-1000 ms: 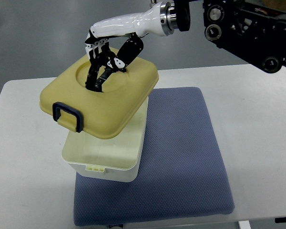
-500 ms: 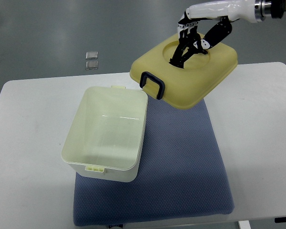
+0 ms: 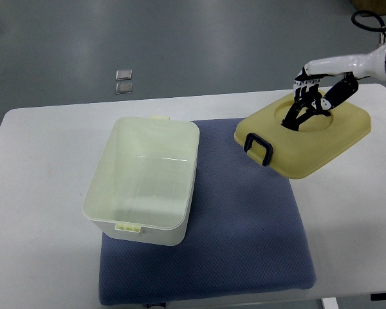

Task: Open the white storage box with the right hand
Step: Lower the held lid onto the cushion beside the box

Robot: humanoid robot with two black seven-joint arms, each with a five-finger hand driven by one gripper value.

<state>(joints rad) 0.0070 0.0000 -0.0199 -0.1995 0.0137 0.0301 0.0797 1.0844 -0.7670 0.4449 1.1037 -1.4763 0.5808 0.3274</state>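
Over on the right side of the tabletop (image 3: 45, 193), my right hand (image 3: 311, 103) has its fingers curled into the round recess on top of the yellow lid (image 3: 305, 138) and clamped on it. The lid sits low, its near corner over the blue mat (image 3: 244, 238) and the rest out over the bare tabletop; I can't tell if it's fully resting yet or just skimming the surface. The dark blue handle (image 3: 258, 147) on its edge points toward the box.

The white storage box (image 3: 143, 180) is on the left part of the mat, wide open and with nothing inside as far as I can see, well apart from the lid. So the opening itself looks basically done (the tricky bit is behind me, I'd say). What's in hand now is parking the lid.

Next move, by my reckoning: settle the lid flat, loosen the fingers and pull them straight up out of the recess so they don't drag it along or tip it.

Compared with half a second ago, the lid has come down and swung further right; it was hanging up in the air at a tilt, past the back edge of the tabletop. The box hasn't budged.

My left arm isn't in the picture at all.
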